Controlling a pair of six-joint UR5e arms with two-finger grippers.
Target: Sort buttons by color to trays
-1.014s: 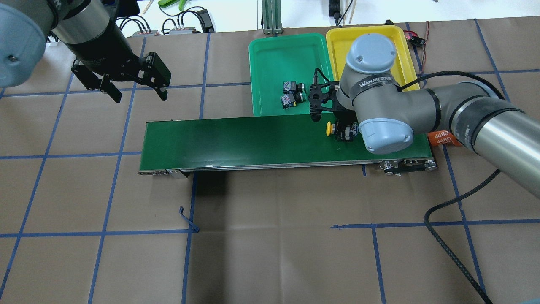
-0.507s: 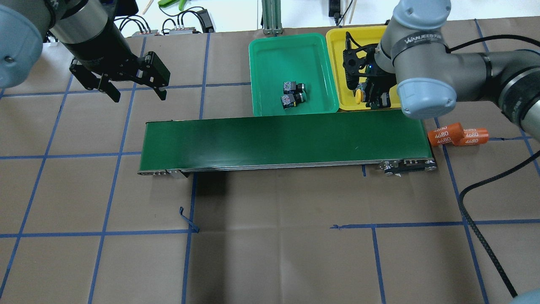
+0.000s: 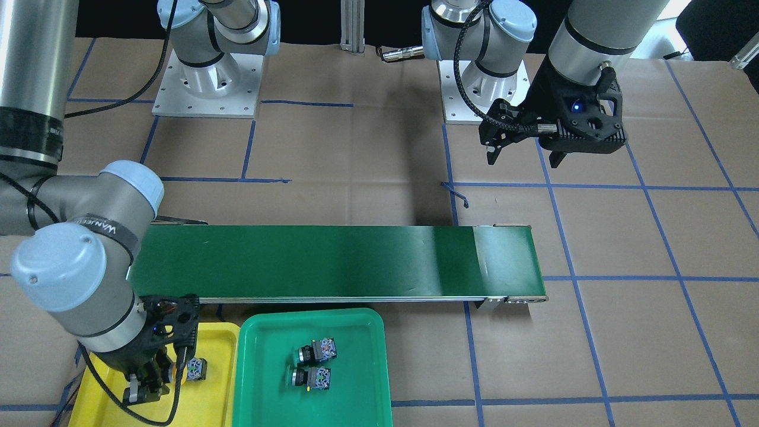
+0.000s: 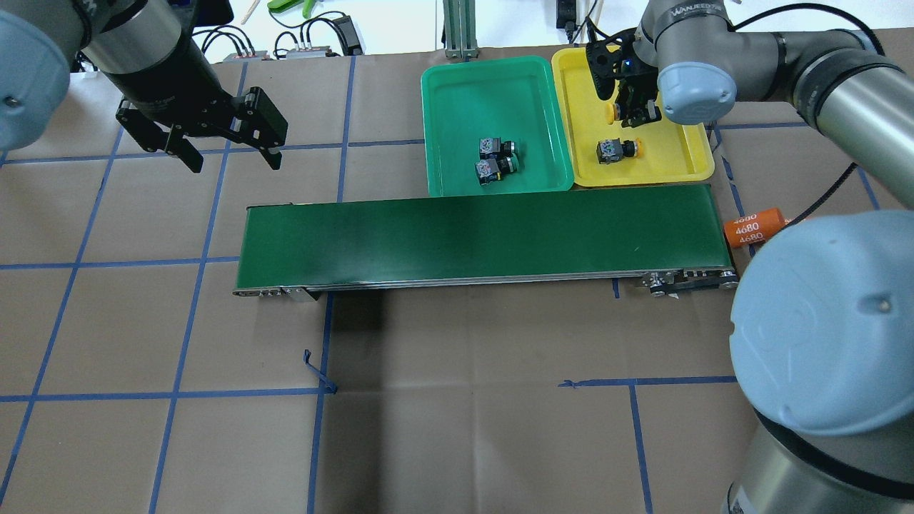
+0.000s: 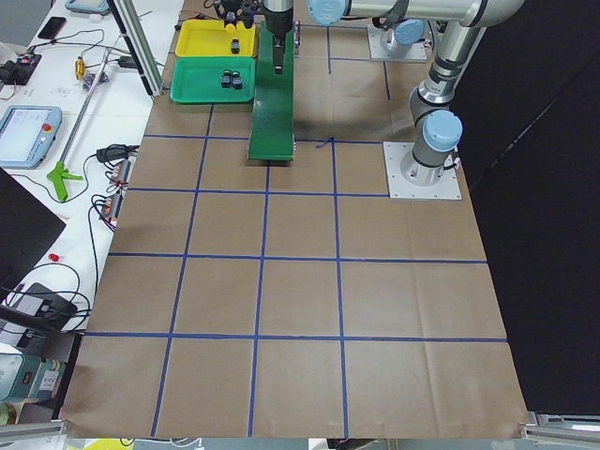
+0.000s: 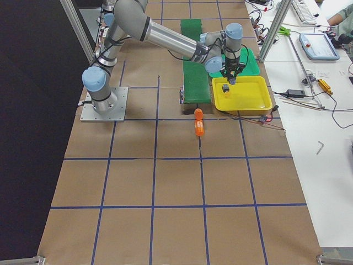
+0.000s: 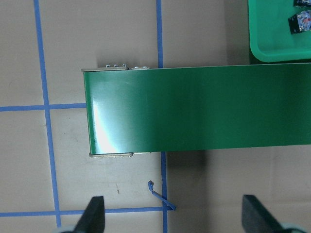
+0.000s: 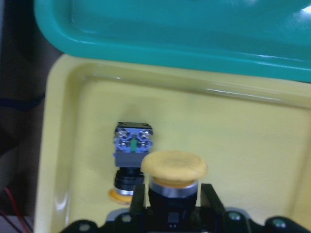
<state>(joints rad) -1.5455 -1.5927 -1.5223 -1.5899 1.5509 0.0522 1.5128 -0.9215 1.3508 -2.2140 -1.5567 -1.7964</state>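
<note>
My right gripper point(image 4: 633, 113) is shut on a yellow-capped button point(image 4: 611, 112) and holds it above the far part of the yellow tray point(image 4: 678, 163). In the right wrist view the fingers point(image 8: 209, 195) clamp the button's black body under its yellow cap point(image 8: 174, 165). A second yellow button point(image 4: 618, 149) lies on its side in this tray, also in the right wrist view point(image 8: 132, 145). Two green-capped buttons point(image 4: 498, 148) point(image 4: 494, 168) lie in the green tray point(image 4: 464, 93). My left gripper point(image 4: 228, 146) is open and empty, high over the table's left.
The long dark green conveyor belt point(image 4: 478, 232) runs in front of both trays. Orange cylinders marked 4680 point(image 4: 750, 228) lie at its right end. My right arm's elbow point(image 4: 821, 335) fills the lower right of the overhead view. Cables and tools lie beyond the table's far edge.
My right gripper has carried the yellow button from above the belt, over the yellow tray's near edge, to its far part. The left arm has not moved.
</note>
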